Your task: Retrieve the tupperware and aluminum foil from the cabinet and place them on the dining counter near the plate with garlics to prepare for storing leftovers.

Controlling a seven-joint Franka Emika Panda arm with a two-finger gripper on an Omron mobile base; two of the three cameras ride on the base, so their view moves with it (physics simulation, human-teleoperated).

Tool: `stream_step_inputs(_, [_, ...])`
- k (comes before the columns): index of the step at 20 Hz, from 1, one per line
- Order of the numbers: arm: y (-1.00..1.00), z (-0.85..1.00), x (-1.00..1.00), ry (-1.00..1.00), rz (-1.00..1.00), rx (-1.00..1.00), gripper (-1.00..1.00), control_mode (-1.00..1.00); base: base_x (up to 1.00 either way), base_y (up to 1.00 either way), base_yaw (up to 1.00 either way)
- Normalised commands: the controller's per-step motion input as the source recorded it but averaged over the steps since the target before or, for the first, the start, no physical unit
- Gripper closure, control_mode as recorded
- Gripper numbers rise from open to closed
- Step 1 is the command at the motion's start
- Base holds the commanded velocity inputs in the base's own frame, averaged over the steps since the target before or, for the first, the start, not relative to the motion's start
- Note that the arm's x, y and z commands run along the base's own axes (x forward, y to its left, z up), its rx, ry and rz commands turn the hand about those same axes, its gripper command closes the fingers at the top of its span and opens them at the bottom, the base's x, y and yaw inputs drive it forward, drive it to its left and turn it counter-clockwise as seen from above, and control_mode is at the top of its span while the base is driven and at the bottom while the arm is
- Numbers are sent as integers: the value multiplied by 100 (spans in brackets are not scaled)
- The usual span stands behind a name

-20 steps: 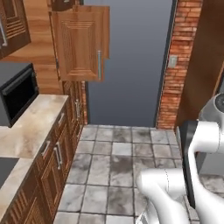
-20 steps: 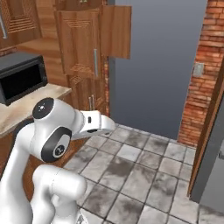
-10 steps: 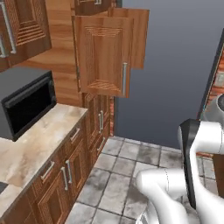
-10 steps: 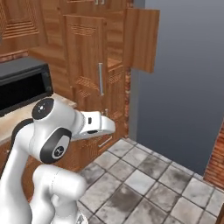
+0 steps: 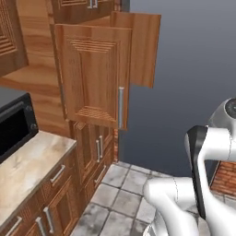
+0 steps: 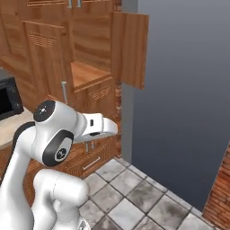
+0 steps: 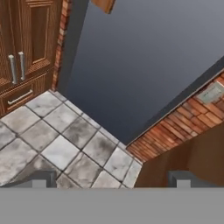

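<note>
Left base view records a change of vantage rather than of objects: across the last second the whole picture has shifted, so the base has driven or turned and the cabinet (image 5: 94, 76) now stands large and close, where a second ago it was small and high in the frame. Its carved-panel doors hang swung outward, the silver bar handle (image 5: 121, 107) facing the camera. Right base view exposes the plain wood shelf (image 6: 87, 74) between the open doors; the visible part of it carries nothing I can identify as the tupperware or the foil, and the deeper part is hidden by the near door.

The end effector (image 7: 112, 178) is released, fingertips (image 7: 40, 179) set wide with nothing between them. It looks down at the tiled floor (image 7: 61, 140); the cabinet lies well above and off to one side of it, the lower drawer fronts (image 7: 19, 96) nearer.

Judgement: approach phase, retrieval not begun. The arm stays folded close to the base and must be raised toward the shelf.
</note>
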Motion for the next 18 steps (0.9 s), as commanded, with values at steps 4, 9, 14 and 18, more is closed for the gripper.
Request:
stream_step_inputs(4, [0,0,0,0,0,0,-100,100,81,-51,20])
stream_step_inputs(9, [0,0,0,0,0,0,-100,100,63,-42,37])
stream_step_inputs(14, [0,0,0,0,0,0,-100,100,50,-45,45])
stream_step_inputs(18, [0,0,0,0,0,0,-100,100,38,-32,52])
